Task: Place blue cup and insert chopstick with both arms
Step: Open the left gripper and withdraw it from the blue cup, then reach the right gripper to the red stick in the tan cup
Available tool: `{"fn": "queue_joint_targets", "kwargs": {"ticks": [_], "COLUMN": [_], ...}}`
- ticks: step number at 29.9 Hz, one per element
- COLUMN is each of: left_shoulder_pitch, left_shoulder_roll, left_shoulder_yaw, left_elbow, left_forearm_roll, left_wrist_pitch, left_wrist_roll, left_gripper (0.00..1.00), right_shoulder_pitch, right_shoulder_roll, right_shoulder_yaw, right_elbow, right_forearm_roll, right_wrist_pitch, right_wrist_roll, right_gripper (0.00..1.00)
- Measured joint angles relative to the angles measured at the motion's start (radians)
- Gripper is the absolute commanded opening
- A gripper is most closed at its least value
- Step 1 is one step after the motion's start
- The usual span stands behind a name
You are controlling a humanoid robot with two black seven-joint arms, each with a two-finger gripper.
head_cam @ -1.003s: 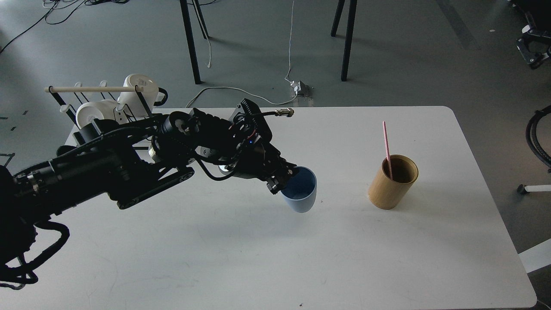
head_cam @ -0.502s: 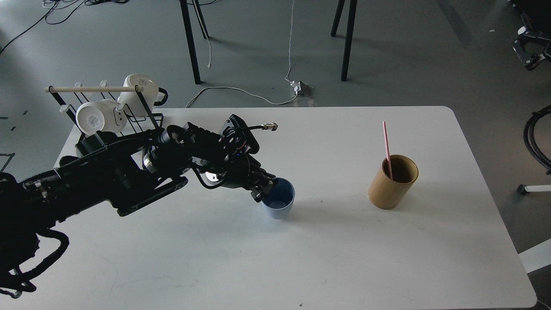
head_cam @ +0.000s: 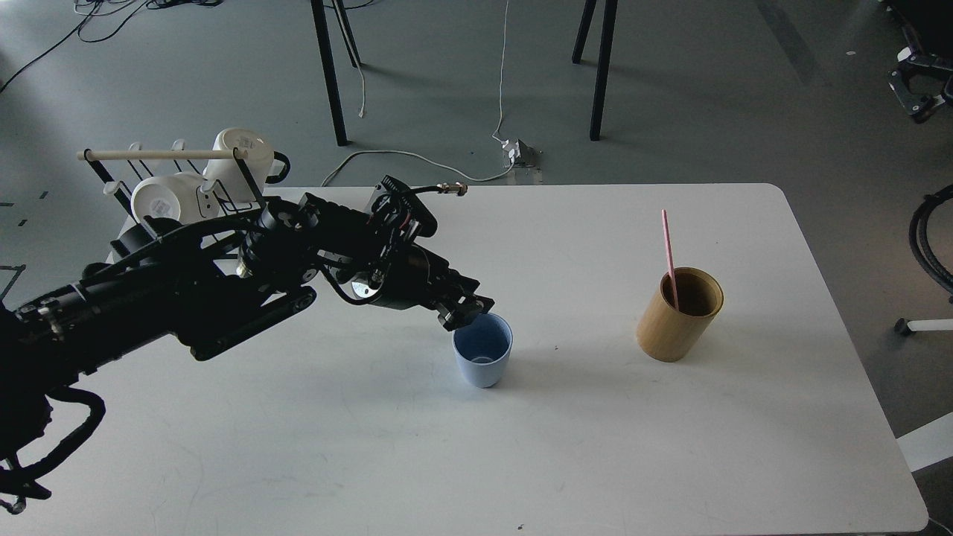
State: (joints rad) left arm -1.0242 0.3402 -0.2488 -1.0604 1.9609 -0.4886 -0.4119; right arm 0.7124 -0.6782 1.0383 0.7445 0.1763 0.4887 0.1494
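The blue cup (head_cam: 482, 360) stands upright on the white table (head_cam: 595, 447), near its middle. My left gripper (head_cam: 466, 312) hovers just above the cup's far-left rim with its fingers slightly apart and holding nothing. The pink chopstick (head_cam: 668, 253) stands leaning in the tan bamboo cylinder (head_cam: 677, 316), to the right of the cup. A black two-fingered part (head_cam: 917, 82) shows at the top right edge, far from the table. It looks like my right gripper, and whether it is open or shut does not show.
A black wire rack with a pale wooden rod (head_cam: 160, 155) holds white mugs (head_cam: 240, 152) at the table's back left corner. Black cables (head_cam: 927, 242) hang off the right edge. Table legs and floor cables lie beyond the table.
My left arm carried the cup left and down, setting it upright on the table. The gripper then let go of the rim and rose a little. The chopstick and bamboo cylinder have not moved.
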Motion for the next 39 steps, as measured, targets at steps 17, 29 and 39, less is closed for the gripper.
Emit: {"fn": "queue_joint_targets", "kwargs": {"ticks": [17, 29, 39], "left_shoulder_pitch": [-0.005, -0.038, -0.016], "left_shoulder_roll": [-0.045, -0.092, -0.088], "left_shoulder_yaw": [-0.331, -0.4, -0.406], "left_elbow": [0.378, 0.506, 0.577], "left_forearm_roll": [-1.639, -1.901, -2.0], "left_wrist_pitch": [0.001, 0.0, 0.0], "left_wrist_roll": [0.008, 0.007, 0.04], "left_gripper": [0.99, 0.99, 0.99], "right_shoulder_pitch": [-0.066, -0.068, -0.068], "right_shoulder_roll": [-0.388, -0.436, -0.287], "right_shoulder_yaw": [-0.139, -0.256, -0.449], "right_elbow": [0.558, 0.749, 0.712], "right_forearm_roll": [-0.663, -1.333, -1.662], "right_wrist_pitch": [-0.038, -0.195, -0.313], "right_wrist_roll": [0.001, 0.004, 0.007], "right_gripper": [0.99, 0.98, 0.91]}}
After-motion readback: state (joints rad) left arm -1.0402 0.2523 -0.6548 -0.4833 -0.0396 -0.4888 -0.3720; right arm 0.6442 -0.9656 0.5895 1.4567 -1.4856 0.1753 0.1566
